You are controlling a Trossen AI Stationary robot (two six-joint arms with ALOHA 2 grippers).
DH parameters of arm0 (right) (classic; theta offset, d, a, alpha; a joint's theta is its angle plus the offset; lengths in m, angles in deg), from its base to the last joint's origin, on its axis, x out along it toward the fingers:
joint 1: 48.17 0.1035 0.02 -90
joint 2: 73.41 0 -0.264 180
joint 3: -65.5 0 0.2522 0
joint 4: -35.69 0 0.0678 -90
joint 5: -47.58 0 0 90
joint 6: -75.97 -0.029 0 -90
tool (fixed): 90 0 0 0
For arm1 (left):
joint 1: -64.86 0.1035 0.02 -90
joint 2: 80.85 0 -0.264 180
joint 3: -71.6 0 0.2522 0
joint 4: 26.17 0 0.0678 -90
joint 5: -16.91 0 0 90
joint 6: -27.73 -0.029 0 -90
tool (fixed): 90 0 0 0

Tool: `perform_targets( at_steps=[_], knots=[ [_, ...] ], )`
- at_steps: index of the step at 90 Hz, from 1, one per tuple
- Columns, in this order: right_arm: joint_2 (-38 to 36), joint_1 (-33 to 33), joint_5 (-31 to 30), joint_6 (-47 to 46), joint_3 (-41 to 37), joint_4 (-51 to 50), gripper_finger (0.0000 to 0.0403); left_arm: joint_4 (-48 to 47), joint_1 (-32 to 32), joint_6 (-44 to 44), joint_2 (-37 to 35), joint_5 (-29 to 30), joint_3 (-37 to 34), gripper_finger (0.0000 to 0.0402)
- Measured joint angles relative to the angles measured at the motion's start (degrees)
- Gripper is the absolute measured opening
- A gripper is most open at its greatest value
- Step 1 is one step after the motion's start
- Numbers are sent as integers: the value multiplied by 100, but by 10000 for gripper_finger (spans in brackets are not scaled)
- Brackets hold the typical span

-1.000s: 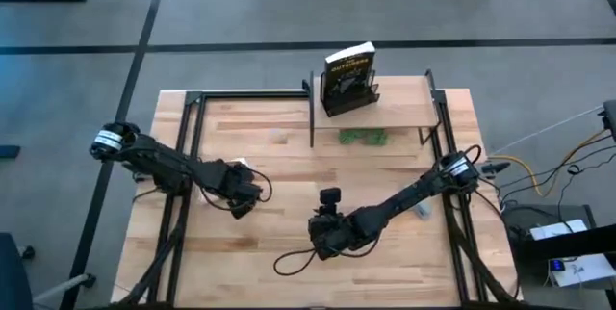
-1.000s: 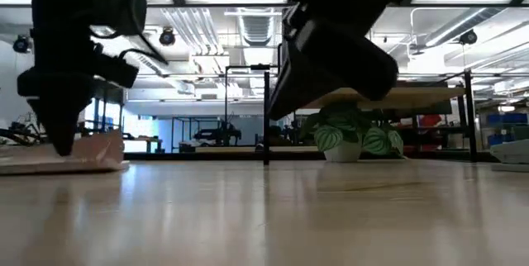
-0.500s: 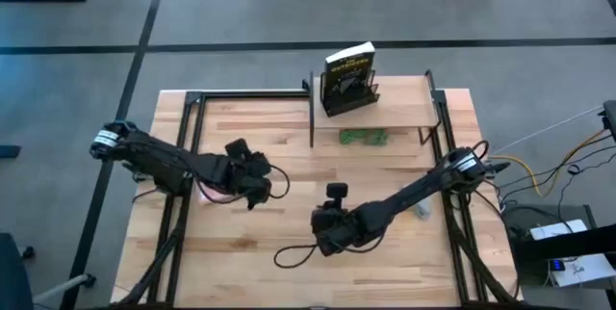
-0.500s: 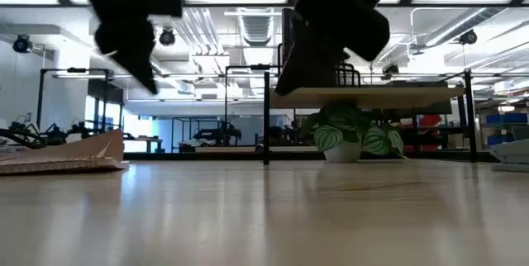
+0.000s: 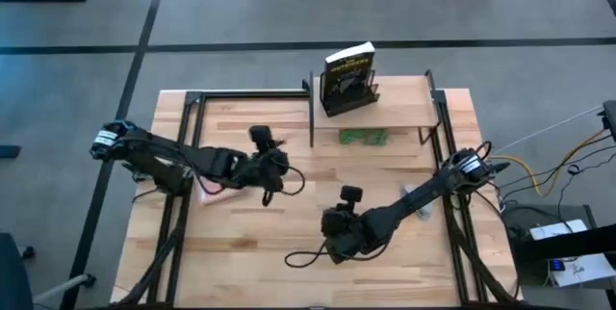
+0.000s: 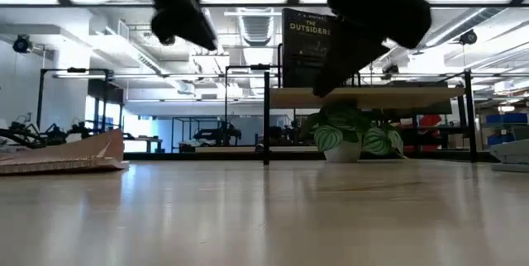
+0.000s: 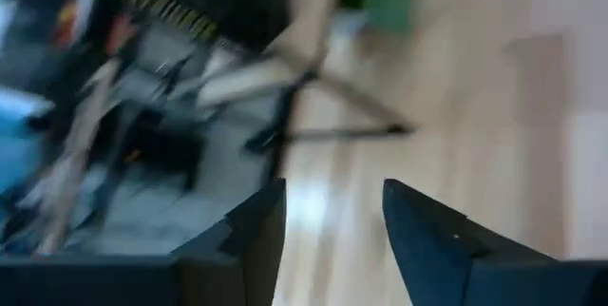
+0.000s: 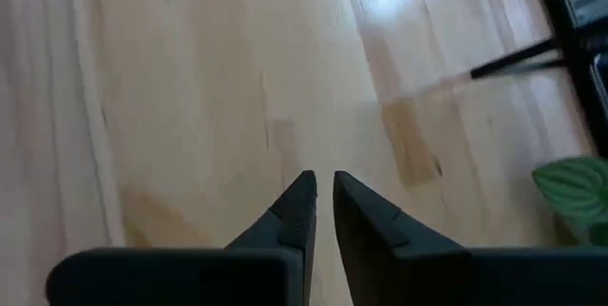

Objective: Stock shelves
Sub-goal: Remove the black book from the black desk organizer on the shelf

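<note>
The shelf (image 5: 402, 104) is a light wood board on thin black legs at the table's far right. On its left end a dark book (image 5: 348, 77) stands upright in a black wire rack; the low view shows its cover (image 6: 307, 45). A green plant (image 5: 363, 138) sits beneath the board. My left gripper (image 5: 280, 163) hovers open above the table's middle left, and its fingers (image 7: 252, 239) have nothing between them. My right gripper (image 5: 335, 243) hovers over the near middle, its fingers (image 8: 299, 206) together and empty.
A pale book (image 5: 207, 190) lies flat on the table at the left, also seen in the low view (image 6: 70, 154). A small pale object (image 5: 420, 204) lies near the right arm. Black frame rails (image 5: 185, 127) run along both table sides.
My left gripper has risen from the table beside the flat pale book and swung toward the right and far edges, nearer the shelf. My right gripper has drifted a little toward the table's right edge. The flat book has stayed where it was.
</note>
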Motion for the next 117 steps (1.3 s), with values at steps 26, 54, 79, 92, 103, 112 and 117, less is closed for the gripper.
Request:
perform_targets(
  at_steps=[26, 54, 79, 92, 103, 112, 117],
  knots=[
    [-10, 259, -47, -752, 0, -607, 28, 1701, 897, -1510, 0, -1122, -2, 155],
    [-45, 484, -624, -1992, -4, -1515, 28, 3150, 1887, -1524, 0, -2957, -7, 207],
    [-45, 641, -763, -2478, -7, -1619, 34, 4745, 2330, -1444, 68, -3366, -7, 265],
    [-45, 640, -995, -2473, -7, -1613, 28, 5227, 2591, -1114, 210, -3474, -11, 283],
    [-45, 639, -1077, -2420, -7, -1611, 24, 5299, 2888, -609, 384, -3934, 69, 286],
    [-45, 639, -1098, -2401, -7, -1610, 24, 5283, 3159, -208, 586, -4190, 223, 282],
    [-45, 639, -1099, -2397, -7, -1611, 25, 5299, 3283, -71, 710, -4327, 336, 279]
  ],
)
